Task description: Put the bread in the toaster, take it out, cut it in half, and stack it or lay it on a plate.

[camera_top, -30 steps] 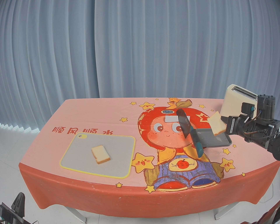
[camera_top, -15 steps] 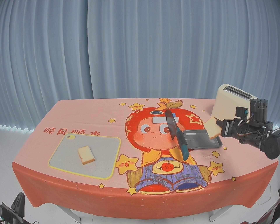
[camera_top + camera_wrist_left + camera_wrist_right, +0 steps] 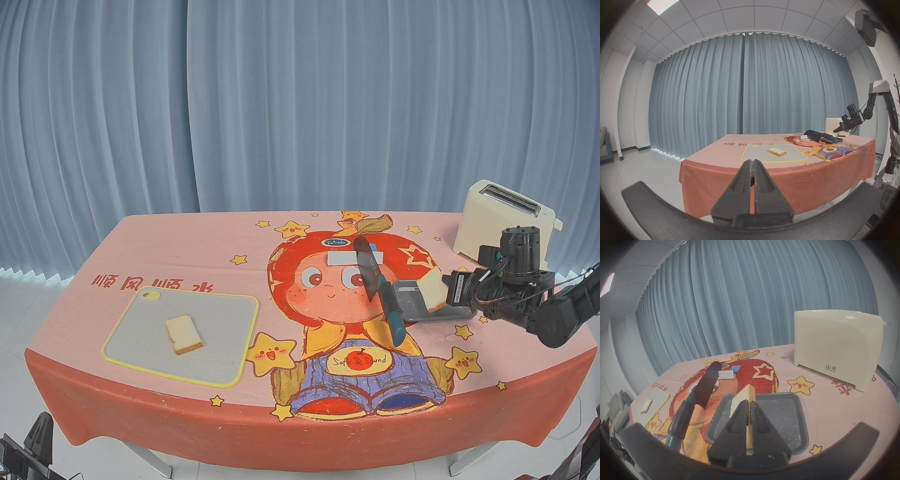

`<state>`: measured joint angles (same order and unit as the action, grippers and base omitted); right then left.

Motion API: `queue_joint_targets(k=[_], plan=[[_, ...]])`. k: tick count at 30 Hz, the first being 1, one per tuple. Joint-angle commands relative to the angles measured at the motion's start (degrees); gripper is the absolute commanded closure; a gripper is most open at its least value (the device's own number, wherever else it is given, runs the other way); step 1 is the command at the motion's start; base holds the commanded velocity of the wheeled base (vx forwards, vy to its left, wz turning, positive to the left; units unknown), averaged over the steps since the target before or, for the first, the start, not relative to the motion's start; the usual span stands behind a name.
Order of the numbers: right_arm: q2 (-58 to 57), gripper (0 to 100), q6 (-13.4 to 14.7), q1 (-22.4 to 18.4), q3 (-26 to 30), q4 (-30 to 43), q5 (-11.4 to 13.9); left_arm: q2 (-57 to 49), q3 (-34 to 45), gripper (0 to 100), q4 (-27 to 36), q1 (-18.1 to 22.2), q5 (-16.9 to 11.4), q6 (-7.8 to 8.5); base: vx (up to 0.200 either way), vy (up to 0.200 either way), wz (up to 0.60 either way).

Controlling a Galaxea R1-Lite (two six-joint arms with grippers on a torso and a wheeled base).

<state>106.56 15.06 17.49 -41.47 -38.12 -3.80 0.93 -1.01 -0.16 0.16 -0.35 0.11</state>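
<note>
Right gripper [image 3: 447,291] moved slice [image 3: 432,290] over tray [image 3: 409,294], fingers clamped on it; left gripper [image 3: 752,187] closed, empty. Lower gently, avoid knife [image 3: 381,290].

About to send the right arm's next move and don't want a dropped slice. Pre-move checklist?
1. Right gripper shut on bread slice: ok, pinched on edge, upright.
2. Slice over gray tray: ok; contact with it, cannot tell.
3. Knife clear of the path: not ok, right beside the tray, blade raised.
4. Cutting board free: not ok, a bread piece lies on it.
5. Left gripper out of the way: ok, shut, off the table.
6. Toaster slots empty: cannot tell.
</note>
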Motion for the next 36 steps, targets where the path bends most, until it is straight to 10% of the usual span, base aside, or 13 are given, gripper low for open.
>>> queue_joint_targets(k=[1, 33, 34, 36], plan=[[2.0, 100, 0.1, 0.3, -0.3, 0.1, -0.1, -0.5, 1.0, 100, 0.0, 0.0, 0.0, 0.07, 0.000, 0.000, 0.00], [2.3, 100, -0.5, 0.2, 0.1, 0.5, -0.7, -0.5, 1.0, 100, 0.0, 0.0, 0.0, 0.07, 0.000, 0.000, 0.00], [2.3, 0, -0.5, 0.2, 0.1, 0.5, -0.8, -0.5, 1.0, 100, 0.0, 0.0, 0.0, 0.07, 0.000, 0.000, 0.00], [2.3, 0, -0.5, 0.2, 0.1, 0.3, -1.0, -0.5, 1.0, 100, 0.0, 0.0, 0.0, 0.07, 0.000, 0.000, 0.00]])
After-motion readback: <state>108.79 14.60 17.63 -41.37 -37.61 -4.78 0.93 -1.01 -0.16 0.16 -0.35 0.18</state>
